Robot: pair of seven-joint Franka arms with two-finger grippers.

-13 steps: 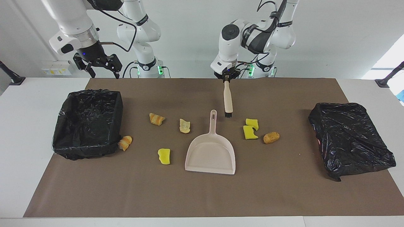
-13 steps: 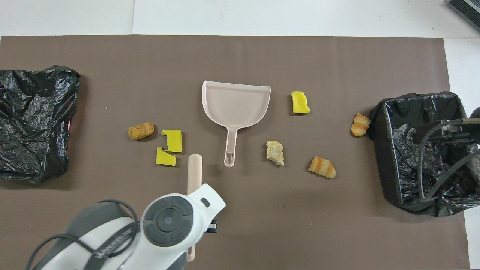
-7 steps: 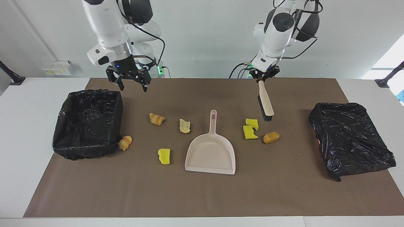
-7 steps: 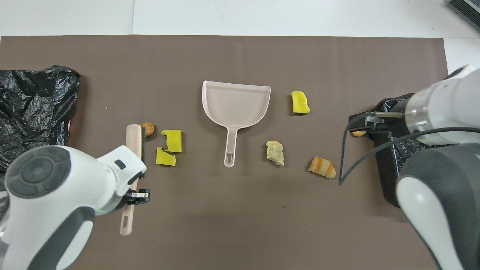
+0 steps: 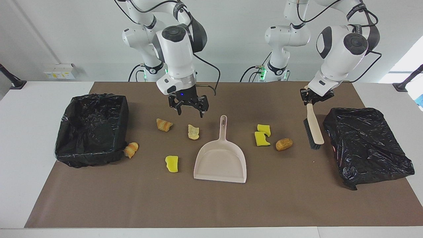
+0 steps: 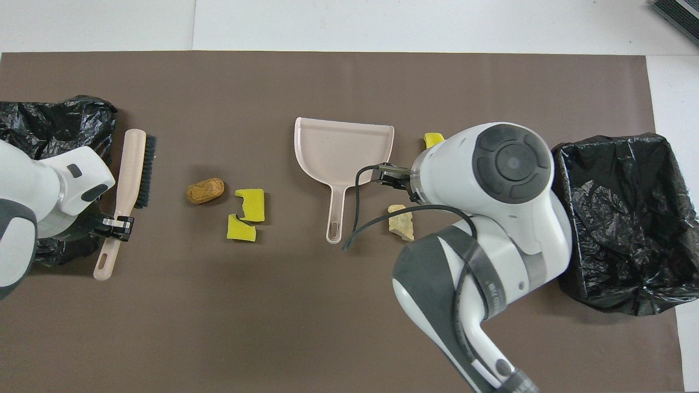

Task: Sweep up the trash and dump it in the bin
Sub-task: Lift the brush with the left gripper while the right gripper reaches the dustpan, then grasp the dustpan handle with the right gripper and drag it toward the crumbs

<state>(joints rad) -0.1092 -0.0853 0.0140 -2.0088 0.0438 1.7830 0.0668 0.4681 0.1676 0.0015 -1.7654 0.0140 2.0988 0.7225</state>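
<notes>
The left gripper (image 5: 312, 99), jaws clenched on the brush (image 5: 313, 129), poises it beside the trash (image 5: 284, 144); the right gripper (image 5: 190, 110), jaws released, hovers near the dustpan (image 5: 220, 162) handle.

A: non-task items?
B: brown mat (image 5: 211, 205) covers most of the white table (image 5: 33, 132). Crumpled black bag (image 5: 366, 145) lies closed on the mat at the left arm's end, outer edge hanging over the mat border onto the table.
A: anything off the mat?
B: black clamp post (image 5: 11, 79) at one table corner near the robots, another black post (image 5: 408, 79) at the other. Socket plate (image 5: 59, 71) on the wall.
</notes>
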